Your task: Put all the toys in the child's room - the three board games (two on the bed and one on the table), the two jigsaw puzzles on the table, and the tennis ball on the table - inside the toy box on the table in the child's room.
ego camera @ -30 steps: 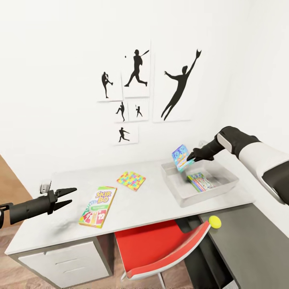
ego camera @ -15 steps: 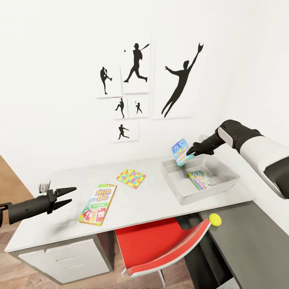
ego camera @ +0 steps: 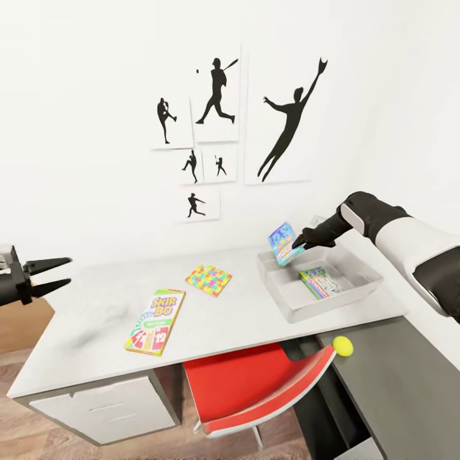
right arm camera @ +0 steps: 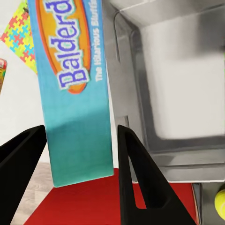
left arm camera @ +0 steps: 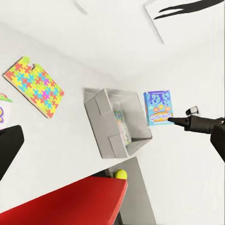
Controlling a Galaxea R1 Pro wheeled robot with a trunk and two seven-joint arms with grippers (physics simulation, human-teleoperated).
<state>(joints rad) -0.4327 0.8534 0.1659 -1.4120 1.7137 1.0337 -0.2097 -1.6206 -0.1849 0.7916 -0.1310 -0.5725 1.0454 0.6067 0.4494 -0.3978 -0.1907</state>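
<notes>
My right gripper [ego camera: 298, 245] is shut on the small blue board game [ego camera: 282, 243], holding it tilted in the air over the far left corner of the toy box [ego camera: 291, 305]. The right wrist view shows this blue game [right arm camera: 77, 93] between my two fingers above the grey toy box [right arm camera: 178, 70]. A colourful green-edged game [ego camera: 318, 282] lies inside the box. The SKIP-BO game [ego camera: 155, 321] and one jigsaw puzzle [ego camera: 208, 280] lie on the table [ego camera: 96, 319]. The tennis ball [ego camera: 343, 345] rests on the lower dark cabinet. My left gripper [ego camera: 50, 276] hangs open by the table's left end.
A red chair [ego camera: 255, 390] is tucked under the table's front edge, just below the ball. Drawers [ego camera: 108, 409] sit under the left end. Black silhouette pictures [ego camera: 217, 128] hang on the white wall behind. The dark cabinet top [ego camera: 396, 390] stretches along the right.
The head view has shifted. My left arm has pulled back to the left, off the table. My right gripper still holds the blue game over the box's corner.
</notes>
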